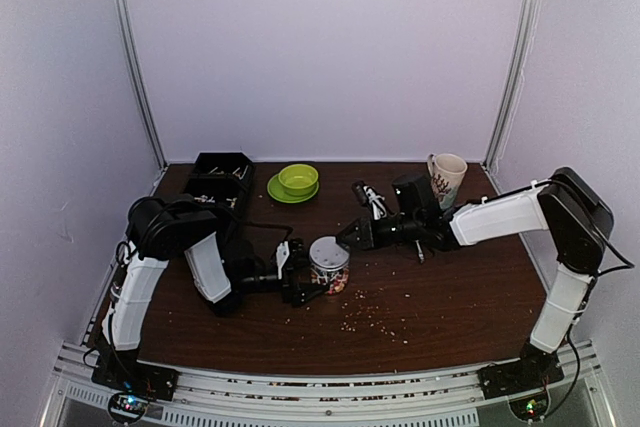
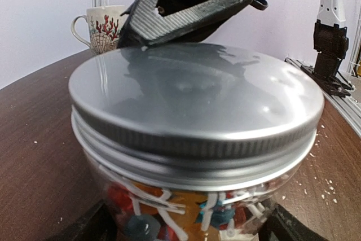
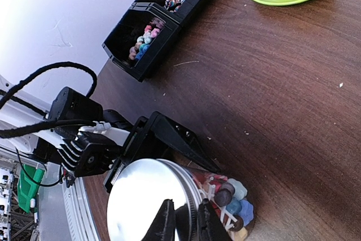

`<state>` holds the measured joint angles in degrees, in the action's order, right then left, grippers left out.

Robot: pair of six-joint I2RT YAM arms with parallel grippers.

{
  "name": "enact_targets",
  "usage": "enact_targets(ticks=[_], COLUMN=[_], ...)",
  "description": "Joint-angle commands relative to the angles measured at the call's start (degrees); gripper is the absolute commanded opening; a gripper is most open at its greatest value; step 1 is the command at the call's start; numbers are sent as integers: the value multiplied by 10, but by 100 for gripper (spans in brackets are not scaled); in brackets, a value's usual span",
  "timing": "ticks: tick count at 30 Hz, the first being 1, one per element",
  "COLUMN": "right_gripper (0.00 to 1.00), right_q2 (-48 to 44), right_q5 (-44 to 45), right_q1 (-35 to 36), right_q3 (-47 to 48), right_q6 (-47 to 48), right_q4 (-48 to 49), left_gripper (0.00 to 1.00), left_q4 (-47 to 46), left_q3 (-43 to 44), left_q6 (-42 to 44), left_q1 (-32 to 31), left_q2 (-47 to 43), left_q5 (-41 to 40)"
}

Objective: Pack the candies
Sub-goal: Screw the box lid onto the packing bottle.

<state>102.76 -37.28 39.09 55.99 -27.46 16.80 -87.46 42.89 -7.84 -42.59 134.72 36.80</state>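
The left gripper [image 1: 298, 283] is clamping the jar [image 1: 329, 265] steady at mid-table — candies [image 3: 236, 196] sitting inside it — while the right gripper [image 1: 347, 237] is pinching the rim of the lid [image 2: 192, 94], likely to twist it.

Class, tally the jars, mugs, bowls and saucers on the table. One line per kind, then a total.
Jars: 1, the jar with a metal lid on
Mugs: 1, the mug
Bowls: 1, the green bowl
Saucers: 1, the green saucer under it
Total: 4
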Motion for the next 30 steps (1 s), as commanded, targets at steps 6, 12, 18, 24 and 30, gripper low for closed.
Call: enact_targets(ticks=[6,12,18,24,30], right_gripper=[14,14,14,29,39], right_q2=[-35,-68,-100,-107,-57], right_q5=[-14,-14,-13,10,10], right_q1=[5,5,6,3,-6], right_q3=[-50,-98,-125,-82,18], right_q6=[-13,-19,-16,6,14], right_q4=[-10,12,19,-23,-57], left_gripper=[85,84,84,84,84], left_q4=[-7,-7,-7,-7,-7], left_q3=[-1,1,3,4,4], left_q6=[-24,-25,-24,-24,-21], left_q1=[1,1,1,1,1], left_q2=[23,25,27,28,29], left_q5=[-31,-34,-30,-24,-17])
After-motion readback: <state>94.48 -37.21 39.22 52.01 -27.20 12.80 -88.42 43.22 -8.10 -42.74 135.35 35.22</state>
